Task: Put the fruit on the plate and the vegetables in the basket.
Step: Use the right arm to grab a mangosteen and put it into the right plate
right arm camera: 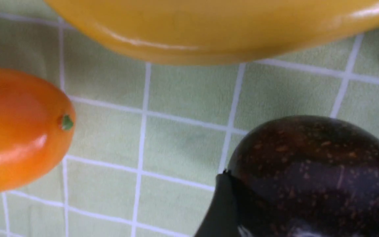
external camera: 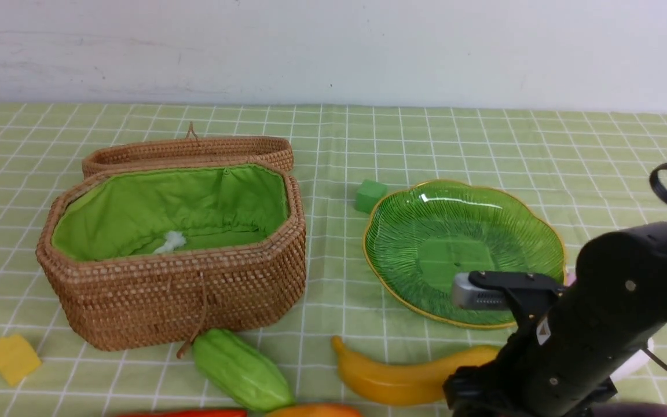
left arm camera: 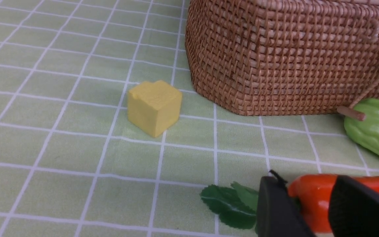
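Note:
The open wicker basket (external camera: 183,289) stands at the left, with a small white piece (external camera: 170,242) on its green lining. The green glass plate (external camera: 461,249) holds nothing. In front lie the banana (external camera: 403,376), the bumpy gourd (external camera: 241,370), the mango (external camera: 316,412) and the red pepper (external camera: 189,413). My left gripper (left arm camera: 308,184) is part open above the red pepper (left arm camera: 311,204) near its leafy end. My right gripper (right arm camera: 308,197) is down around the dark purple-brown ball (right arm camera: 311,164). One finger (right arm camera: 219,204) lies against the ball and the other is out of view.
A yellow cube (external camera: 12,358) sits left of the basket's front and a green cube (external camera: 370,194) sits behind the plate's left edge. My right arm (external camera: 588,336) covers the plate's near right rim. The basket's lid (external camera: 189,152) lies open behind it.

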Controlling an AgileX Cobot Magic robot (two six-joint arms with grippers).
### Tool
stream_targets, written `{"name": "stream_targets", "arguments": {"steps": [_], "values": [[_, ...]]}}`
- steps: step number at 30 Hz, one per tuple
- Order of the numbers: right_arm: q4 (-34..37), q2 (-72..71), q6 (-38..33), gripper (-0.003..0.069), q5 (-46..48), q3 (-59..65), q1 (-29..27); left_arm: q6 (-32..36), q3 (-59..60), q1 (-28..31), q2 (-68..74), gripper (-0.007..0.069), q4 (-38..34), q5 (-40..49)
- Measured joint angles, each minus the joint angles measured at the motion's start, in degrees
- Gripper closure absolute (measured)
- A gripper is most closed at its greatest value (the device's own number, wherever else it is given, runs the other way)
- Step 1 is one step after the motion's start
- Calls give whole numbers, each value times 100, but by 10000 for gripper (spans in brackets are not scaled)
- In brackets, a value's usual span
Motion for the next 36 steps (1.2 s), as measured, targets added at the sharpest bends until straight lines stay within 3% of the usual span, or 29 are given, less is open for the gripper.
{"name": "stream_targets", "arguments": {"steps": [6,13,19,27,36], "values": [[152,-542,-474,77,287,-497,0,0,0,0,0,386,0,0],[-641,-353,-439,77,-366,-1783,-13,0,0,0,0,386,0,0],[-1301,718,162,78,-646,-2504,-396,0,0,0,0,386,0,0],[-1378,1763,736,78,-608,-2525,-841,0,0,0,0,386,0,0],[-1385,1662,771,-24,-591,-2567,-863,0,0,0,0,386,0,0]]}}
